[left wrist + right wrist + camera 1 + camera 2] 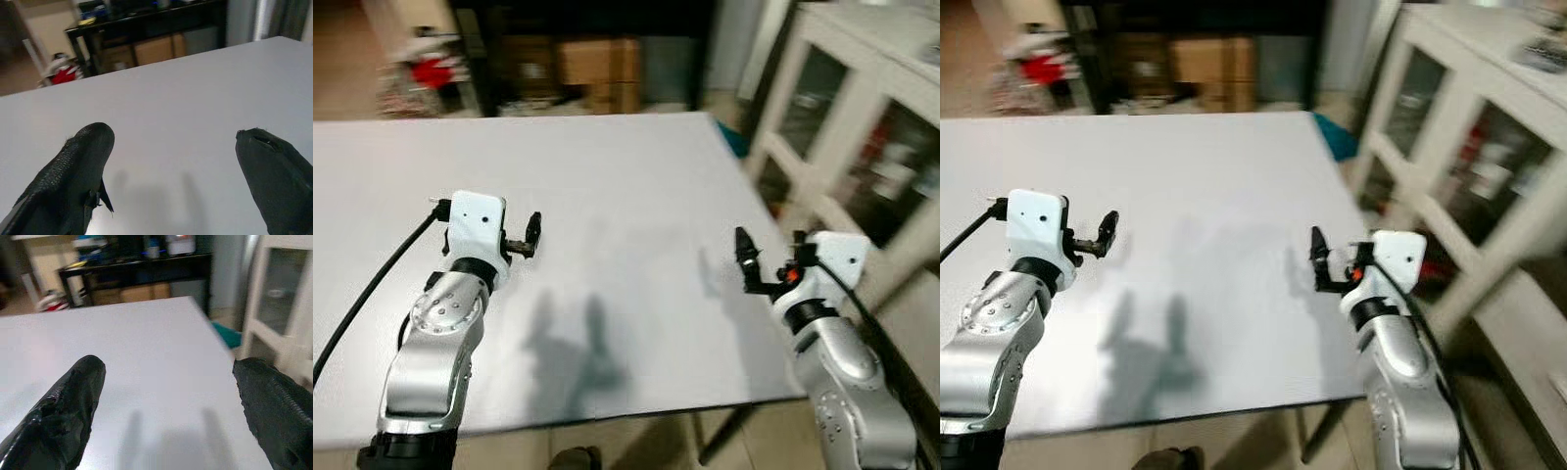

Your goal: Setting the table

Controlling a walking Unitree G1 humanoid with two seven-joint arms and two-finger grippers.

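Overhead, smooth white rectangular table (607,196).

The broad flat table (607,186) was a plain pale grey with no pattern, marked only by soft darker grey shadows near its front edge. Both arms were silver metal with white wrist housings, the left gripper (171,166) and the right gripper (168,396) each had two matte black fingers with a fine woven texture, and a black cable (372,284) ran beside the left arm. Behind stood a black shelf unit (142,264) over tan cardboard boxes (597,64), a red-and-white bundle (63,73) lay on the brownish floor, a white glass-fronted cabinet (862,127) stood to the right, and a teal object (227,335) lay by the table's far corner.
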